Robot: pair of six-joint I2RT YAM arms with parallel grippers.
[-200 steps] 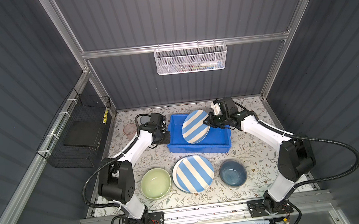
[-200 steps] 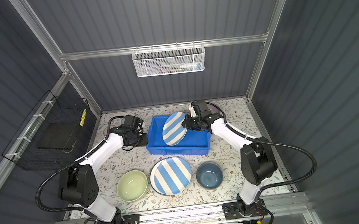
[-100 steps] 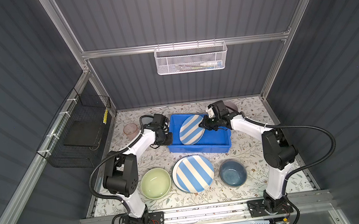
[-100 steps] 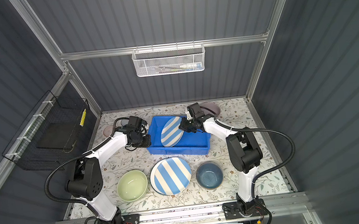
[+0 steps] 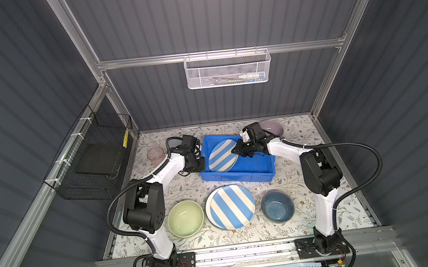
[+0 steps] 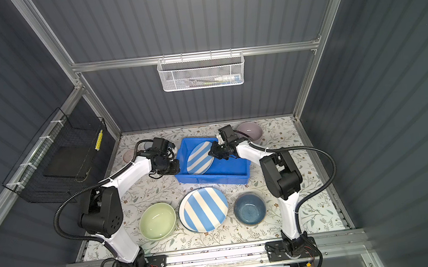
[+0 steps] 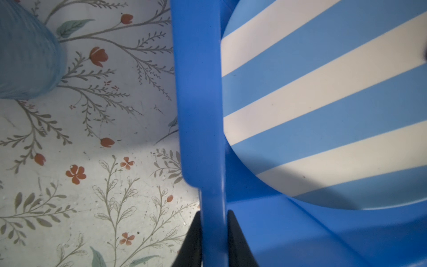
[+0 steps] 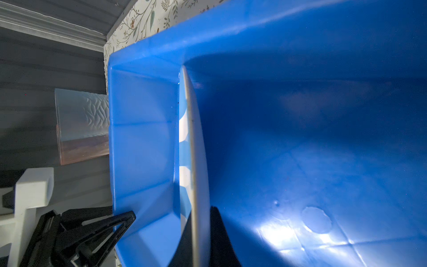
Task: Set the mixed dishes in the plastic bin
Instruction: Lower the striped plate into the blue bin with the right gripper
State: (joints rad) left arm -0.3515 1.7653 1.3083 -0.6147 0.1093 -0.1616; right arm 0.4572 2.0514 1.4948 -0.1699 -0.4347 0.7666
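Down on floral tabletop (image 5: 292,182), lowered striped plate (image 5: 222,156) from mid-air into plastic bin (image 5: 238,176), tilted near its left wall, still pinched at the rim by right gripper (image 5: 237,152), with bin's edge clamped narrowly in left gripper (image 7: 213,215); probably leaves only letting go.
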